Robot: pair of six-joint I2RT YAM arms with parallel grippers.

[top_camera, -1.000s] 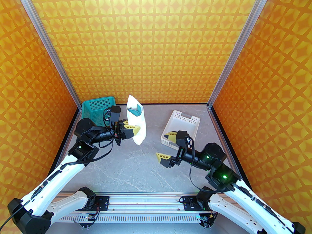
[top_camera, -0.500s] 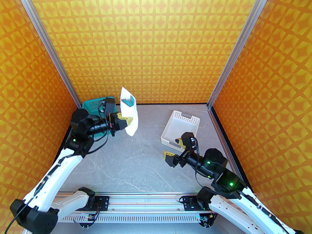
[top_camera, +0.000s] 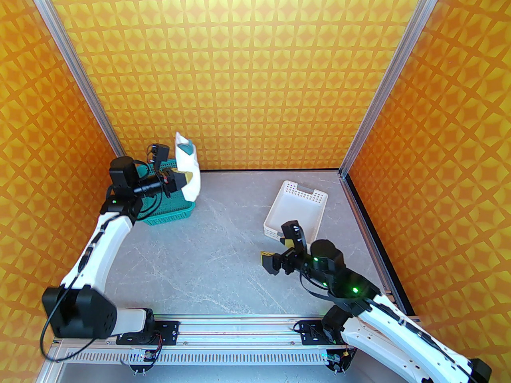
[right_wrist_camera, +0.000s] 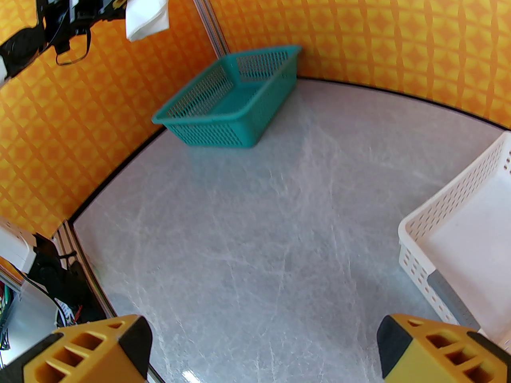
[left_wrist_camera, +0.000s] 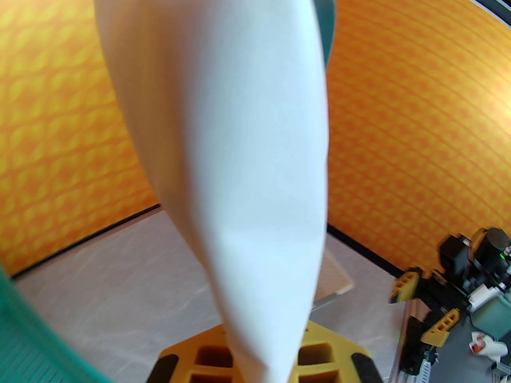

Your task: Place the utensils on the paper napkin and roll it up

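Note:
The paper napkin is a white roll held upright in the air by my left gripper, which is shut on its lower half. The teal tips of the utensils poke out of the roll's top. Close up in the left wrist view, the paper napkin rises from between the yellow fingers, with a teal utensil edge at its upper right. From the right wrist view, the paper napkin hangs high at the upper left. My right gripper hovers open and empty low over the table, right of centre.
A teal mesh basket stands at the back left, below the held roll. A white perforated tray sits at the back right, just beyond my right gripper. Orange patterned walls close the back and both sides.
My left arm has lifted the rolled napkin up and to the left, from over the table to above the teal basket. The right arm has stayed roughly where it was, still open.

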